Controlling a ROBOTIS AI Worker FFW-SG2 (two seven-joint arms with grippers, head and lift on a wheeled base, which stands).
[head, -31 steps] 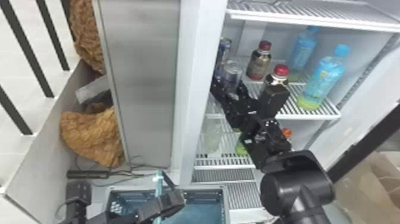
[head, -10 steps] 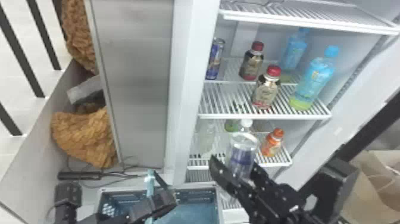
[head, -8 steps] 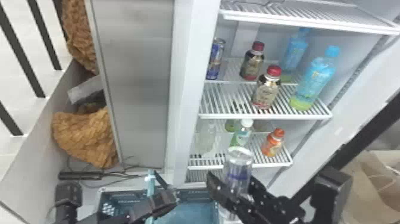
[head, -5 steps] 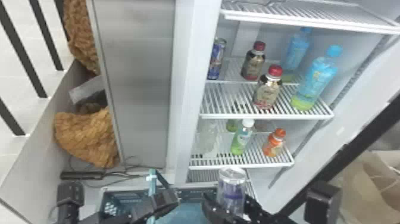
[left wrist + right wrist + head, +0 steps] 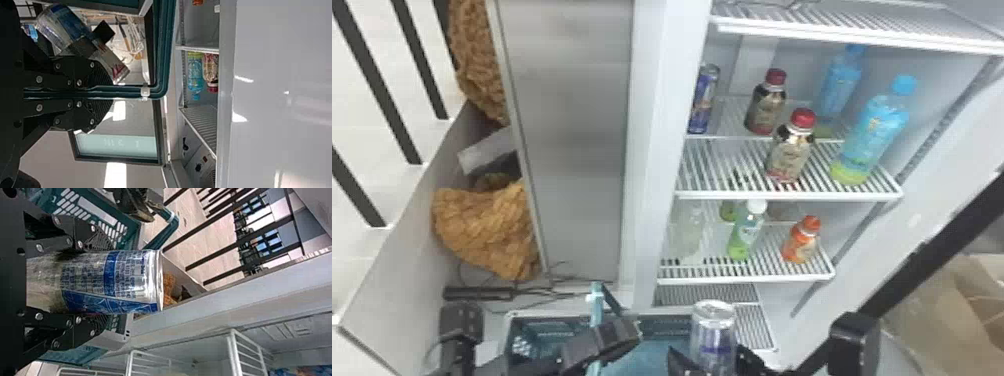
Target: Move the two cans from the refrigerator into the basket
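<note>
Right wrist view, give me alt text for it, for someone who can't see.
A silver-and-blue can is held between the black fingers of the right gripper, with parts of the teal basket behind it. Farther off are the refrigerator's white wire shelves and dark railings.

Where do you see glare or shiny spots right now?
Left wrist view: bright white spots on the smooth white panel; right wrist view: pale sheen on the silver-and-blue cylindrical metal can; head view: light highlights on its top.
</note>
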